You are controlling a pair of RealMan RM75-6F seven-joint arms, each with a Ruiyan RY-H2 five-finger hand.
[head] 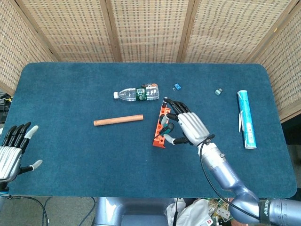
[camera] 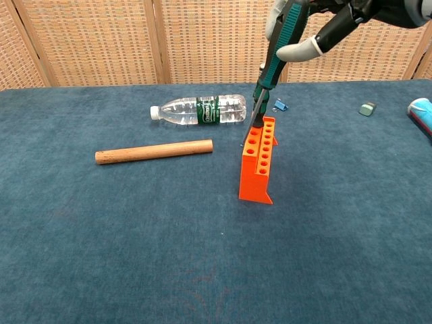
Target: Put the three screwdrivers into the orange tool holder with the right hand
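Note:
The orange tool holder (head: pixel 160 125) (camera: pixel 259 163) stands mid-table, its rows of holes facing up. One screwdriver (head: pixel 165 100) (camera: pixel 258 104) stands upright in its far end. My right hand (head: pixel 187 127) (camera: pixel 334 19) hovers over the holder and pinches a second screwdriver (head: pixel 165 130) (camera: pixel 276 55) by its green-and-black handle. That screwdriver is tilted, shaft down, and its tip hangs just left of the holder's near end, outside the holes. It partly hides the standing screwdriver in the chest view. My left hand (head: pixel 12 150) hovers open at the table's near left edge.
A water bottle (head: pixel 137 93) (camera: pixel 200 109) lies behind the holder, and a wooden dowel (head: pixel 118 120) (camera: pixel 154 151) lies to its left. A small blue clip (head: pixel 178 86) (camera: pixel 279 106), a small grey-green piece (head: pixel 218 92) (camera: pixel 366 109) and a blue-white tube (head: pixel 246 119) lie to the right.

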